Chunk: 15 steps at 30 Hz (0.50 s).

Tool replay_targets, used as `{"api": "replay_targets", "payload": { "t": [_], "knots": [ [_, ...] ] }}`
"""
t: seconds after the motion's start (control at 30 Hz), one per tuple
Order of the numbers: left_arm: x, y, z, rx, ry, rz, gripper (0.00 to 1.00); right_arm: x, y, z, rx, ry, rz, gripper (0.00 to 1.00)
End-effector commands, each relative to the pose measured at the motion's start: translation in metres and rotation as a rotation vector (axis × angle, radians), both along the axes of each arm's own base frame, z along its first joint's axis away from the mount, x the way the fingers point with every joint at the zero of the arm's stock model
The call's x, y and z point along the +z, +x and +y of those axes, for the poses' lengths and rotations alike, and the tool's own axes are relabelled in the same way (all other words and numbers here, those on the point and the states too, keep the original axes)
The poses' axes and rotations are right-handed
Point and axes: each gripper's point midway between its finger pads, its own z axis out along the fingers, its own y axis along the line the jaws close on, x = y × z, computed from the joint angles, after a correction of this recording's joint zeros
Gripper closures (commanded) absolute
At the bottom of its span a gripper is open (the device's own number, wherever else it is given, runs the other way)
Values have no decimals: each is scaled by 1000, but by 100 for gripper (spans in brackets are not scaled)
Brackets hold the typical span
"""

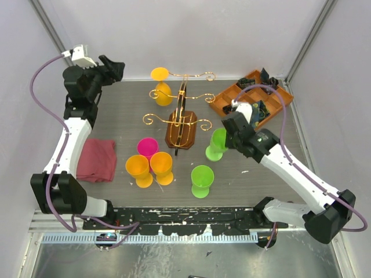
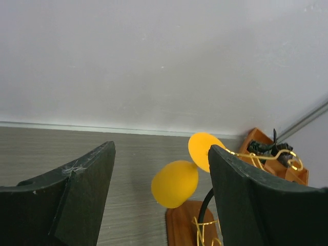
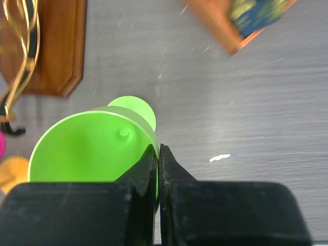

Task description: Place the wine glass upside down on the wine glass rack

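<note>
1. The right gripper pinches the rim of a green wine glass. Its two fingers are pressed together on the thin wall, one inside the cup and one outside.
2. The held glass is mouth up, just right of the wooden base of the wine glass rack and apart from it. Whether its foot rests on the table cannot be told.
3. The left gripper hangs high over the far left corner, fingers spread wide with nothing between them.
4. A yellow glass hangs upside down from a gold wire arm on the rack's far left side.
5. Near the front edge stand a second green glass, two orange glasses and a pink glass.
6. A red cloth lies at left, and an orange tray sits at far right.
</note>
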Motion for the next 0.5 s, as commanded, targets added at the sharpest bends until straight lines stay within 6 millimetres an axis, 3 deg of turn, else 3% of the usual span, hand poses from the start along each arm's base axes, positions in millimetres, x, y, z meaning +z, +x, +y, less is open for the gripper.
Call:
{"api": "replay_targets", "payload": {
  "t": [0.0,0.1,0.2,0.27,0.37,0.47],
  "knots": [
    [19,0,16,101,-88,90,20,81,25,-54,-228,-211,-193,99],
    [28,-3,18,126,-149,139,20,135,33,-88,-367,-327,-302,99],
    [30,-5,17,138,-234,181,20,211,45,-107,-463,-323,-500,99],
    [33,-6,13,131,-319,193,20,260,54,-106,-466,-275,-653,100],
    [38,-6,3,92,-479,213,20,317,66,-90,-359,-208,-874,99],
    [37,-6,-3,72,-705,245,22,354,80,-72,-284,-206,-1052,99]
  ]
}}
